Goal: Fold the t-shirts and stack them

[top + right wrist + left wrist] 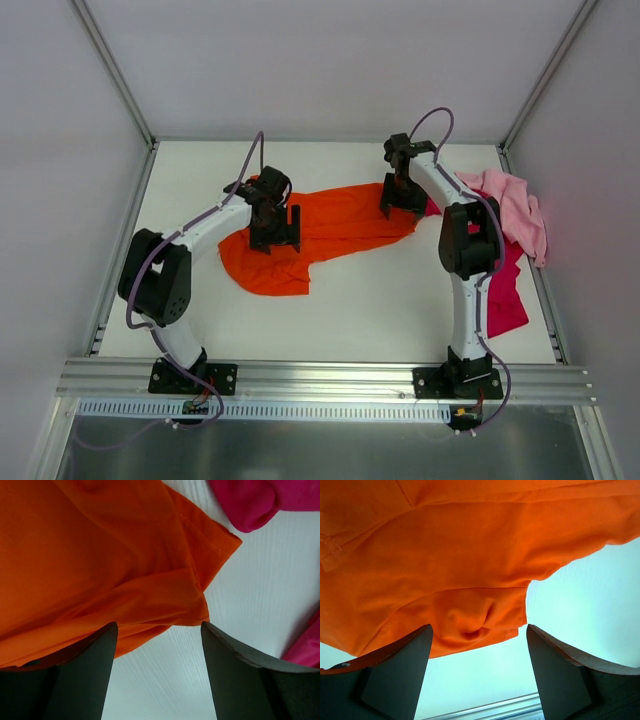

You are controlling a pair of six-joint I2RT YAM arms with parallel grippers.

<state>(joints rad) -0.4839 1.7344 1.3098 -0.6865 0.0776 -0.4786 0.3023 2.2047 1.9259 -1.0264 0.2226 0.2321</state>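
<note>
The bright orange t-shirt (330, 228) lies crumpled across the middle of the white table (390, 300). My left gripper (272, 236) hovers over its left part. In the left wrist view the left gripper (479, 630) is open, and an orange hem (470, 630) lies just past the fingertips, ungripped. My right gripper (401, 203) is over the shirt's right end. It also stands open (158, 626), with the orange corner (150, 580) just ahead of it and bare table between the fingers. The light pink t-shirt (515, 212) is heaped at the back right. The magenta t-shirt (506, 290) (250, 502) lies beside it.
White walls close the table at the back and both sides. An aluminium rail (320, 378) runs along the near edge between the arm bases. The right arm's forearm reaches over the magenta cloth.
</note>
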